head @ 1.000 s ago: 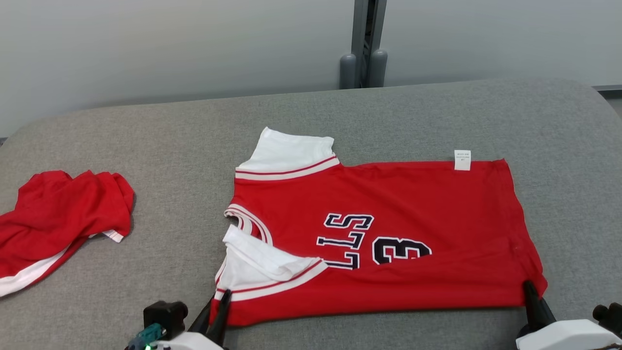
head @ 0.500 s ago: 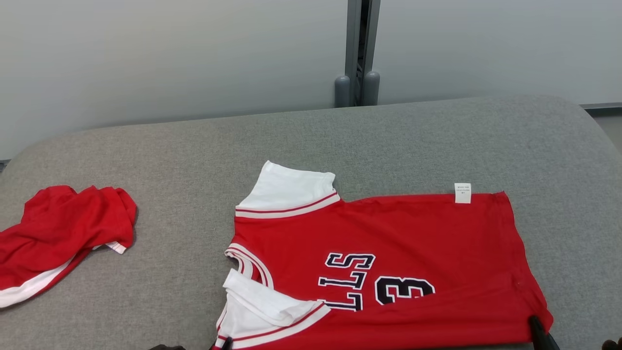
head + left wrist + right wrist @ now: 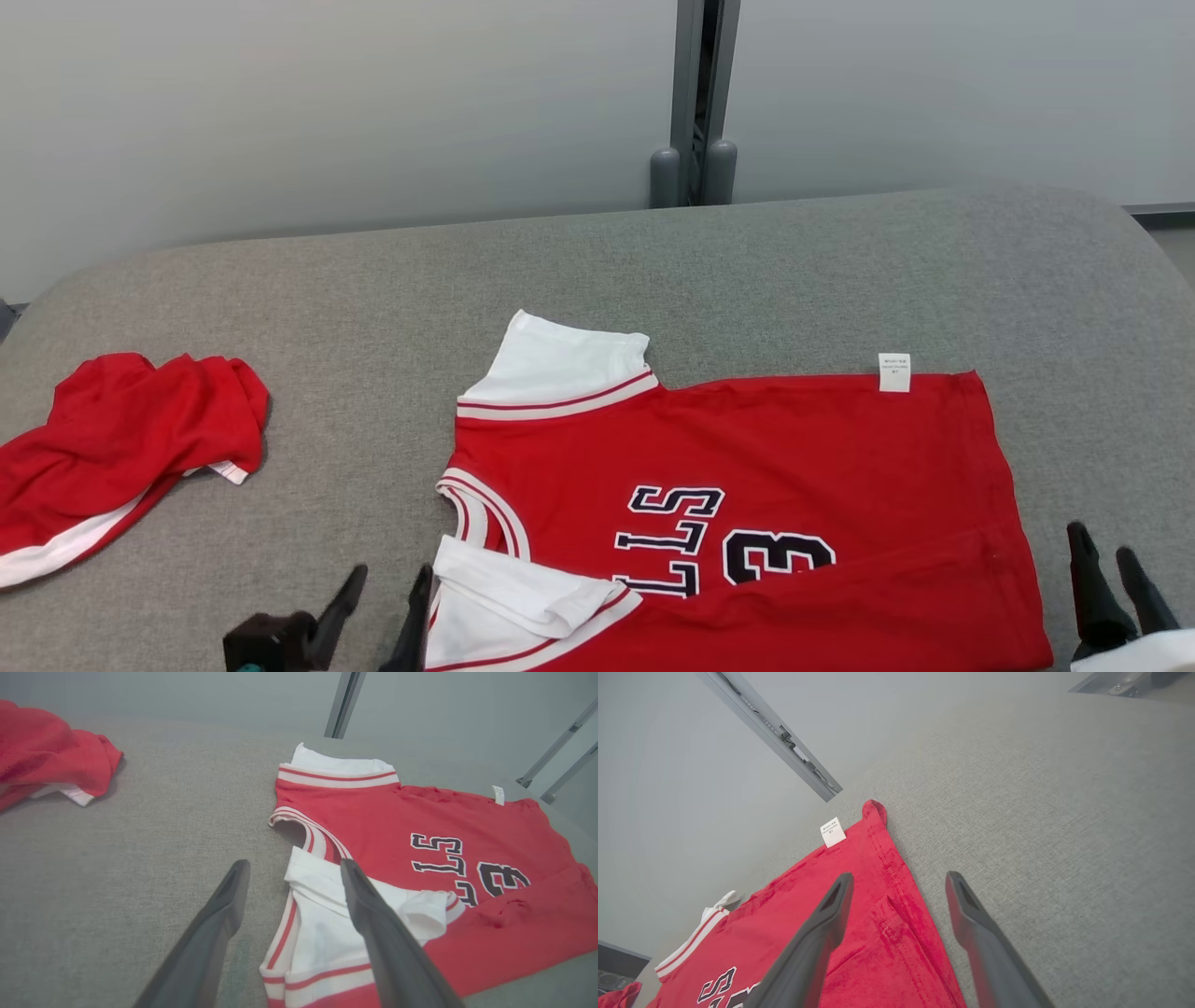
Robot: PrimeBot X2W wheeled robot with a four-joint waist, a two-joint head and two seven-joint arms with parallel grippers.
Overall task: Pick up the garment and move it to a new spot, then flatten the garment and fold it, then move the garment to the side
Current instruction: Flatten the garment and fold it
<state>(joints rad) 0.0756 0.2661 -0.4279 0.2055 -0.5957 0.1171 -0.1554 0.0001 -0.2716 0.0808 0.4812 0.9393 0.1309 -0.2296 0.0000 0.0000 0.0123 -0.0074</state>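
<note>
Item 1, bottom edge of the head view, left of centre: left gripper, two dark fingers spread wide with nothing between them. In its wrist view one finger lies over bare cloth surface and the other over the near sleeve; whether it touches cannot be told. Item 2, lower right corner of the head view: right gripper, fingers likewise spread wide and empty, just beside the jersey's lower right corner. In its wrist view one finger lies over the red hem and the other over bare surface. Item 3, lower centre to lower right: jersey, red, laid out flat with its neck end toward frame left and its hem toward frame right. Near sleeve, white with red-striped band, folded over onto the body. Dark lettering with white outline, partly covered by a fold of red cloth along the near edge. Far sleeve, white, lying flat at the jersey's upper left. Small white label at the far edge, toward the right. Item 4, left edge, well apart from the jersey: second red garment, crumpled, white trim showing. Item 5: grey padded surface under all of the above. Item 6, top of frame: pale wall with grey upright post.
</note>
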